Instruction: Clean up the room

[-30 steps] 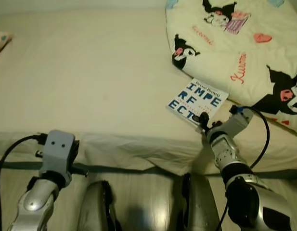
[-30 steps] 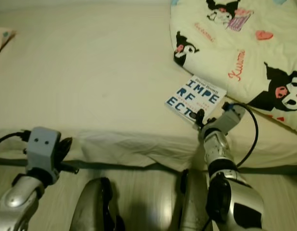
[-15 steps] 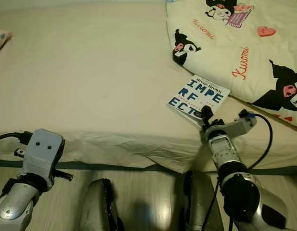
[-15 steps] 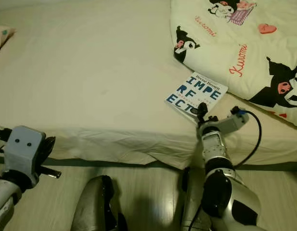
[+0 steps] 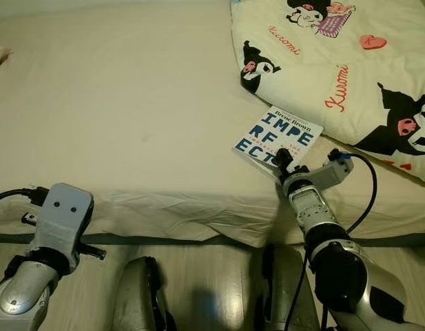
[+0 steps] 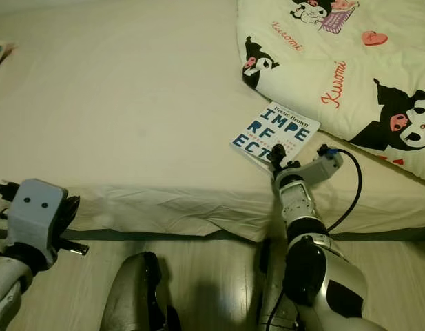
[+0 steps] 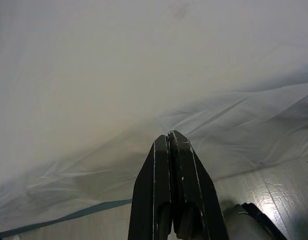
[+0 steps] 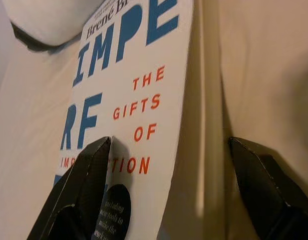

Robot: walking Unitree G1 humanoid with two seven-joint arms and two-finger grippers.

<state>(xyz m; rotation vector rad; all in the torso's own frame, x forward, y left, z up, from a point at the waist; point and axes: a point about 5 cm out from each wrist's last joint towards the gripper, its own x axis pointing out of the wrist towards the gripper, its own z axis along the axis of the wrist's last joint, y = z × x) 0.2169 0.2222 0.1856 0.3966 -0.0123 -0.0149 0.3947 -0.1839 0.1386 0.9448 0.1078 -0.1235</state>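
A white paperback book with blue and red lettering point(image 5: 276, 138) lies flat on the cream-sheeted bed point(image 5: 129, 110), near its front edge and just beside a cream cartoon-printed quilt point(image 5: 350, 69). The right gripper point(image 8: 168, 190) is placed at the book's near corner, its fingers point(image 8: 89, 180) spread apart astride the book's edge. The left gripper point(image 7: 171, 150) is held raised before the bed's edge, its fingers pressed together.

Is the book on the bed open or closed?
Closed: the book lies flat, front cover up, the right gripper's open fingers straddling its near edge.
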